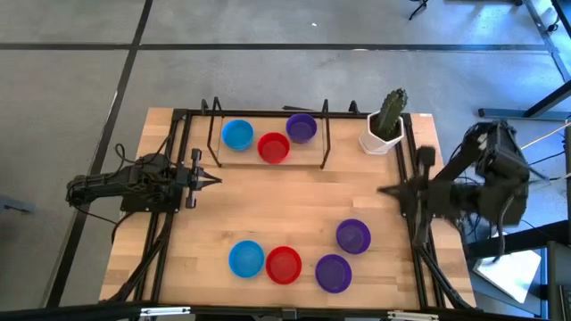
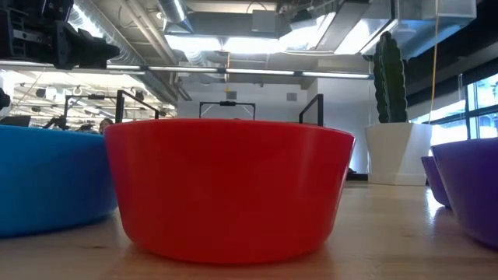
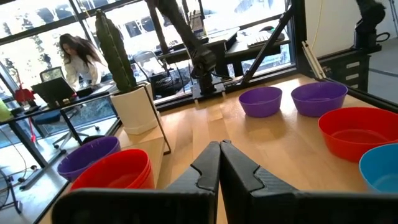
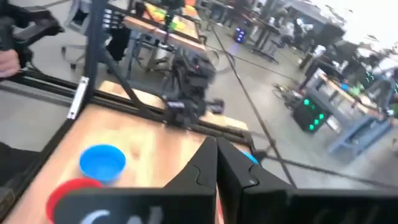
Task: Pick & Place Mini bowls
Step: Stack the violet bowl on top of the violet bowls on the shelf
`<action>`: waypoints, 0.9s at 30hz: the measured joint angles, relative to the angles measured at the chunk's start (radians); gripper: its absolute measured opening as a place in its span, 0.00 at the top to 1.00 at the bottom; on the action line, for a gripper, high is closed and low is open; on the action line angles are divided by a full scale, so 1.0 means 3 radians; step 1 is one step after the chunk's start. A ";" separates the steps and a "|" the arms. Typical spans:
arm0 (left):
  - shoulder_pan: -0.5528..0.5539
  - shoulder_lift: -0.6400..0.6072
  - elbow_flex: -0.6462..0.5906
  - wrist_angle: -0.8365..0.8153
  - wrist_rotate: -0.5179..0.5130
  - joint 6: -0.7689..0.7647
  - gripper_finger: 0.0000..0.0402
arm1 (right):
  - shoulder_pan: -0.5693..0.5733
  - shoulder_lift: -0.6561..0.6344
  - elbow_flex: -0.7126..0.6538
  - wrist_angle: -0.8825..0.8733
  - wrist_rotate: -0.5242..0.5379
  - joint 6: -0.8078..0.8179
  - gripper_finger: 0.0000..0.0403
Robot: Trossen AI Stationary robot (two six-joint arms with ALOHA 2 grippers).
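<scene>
The red mini bowl [image 2: 227,187] sits nearest; both the left gripper [image 1: 214,180] and right gripper [image 1: 385,190] are clenched empty. Opening fully before descending over one rim is advised.

Two dark arms on show from above, both matte black and built from blocky jointed segments. The left arm [image 1: 125,189] carries loose black cables along its body and narrows to a slim pointed left gripper [image 1: 211,181]. The right arm [image 1: 473,183] looks bulkier, a chunky black housing with cables looping round it, tapering to the right gripper [image 1: 385,190]. Up close in the left wrist view, the fingers [image 3: 202,171] are angular black plastic with faceted, stepped edges, pressed flat together. The right wrist view shows the same black wedge-shaped fingers [image 4: 204,169], meeting along a straight seam.
</scene>
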 joint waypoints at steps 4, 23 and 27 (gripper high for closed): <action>0.0000 0.0000 0.0000 0.0001 0.0000 -0.0001 0.99 | -0.0073 -0.0653 -0.0716 0.0214 -0.0293 0.0010 1.00; 0.0000 0.0000 0.0000 0.0015 -0.0004 0.0020 0.99 | -0.1481 -0.2043 -0.3645 0.2959 -0.3056 -0.0752 1.00; 0.0000 0.0000 0.0000 0.0015 -0.0004 0.0020 0.99 | -0.1719 -0.1981 -0.3918 0.3098 -0.3022 -0.0662 1.00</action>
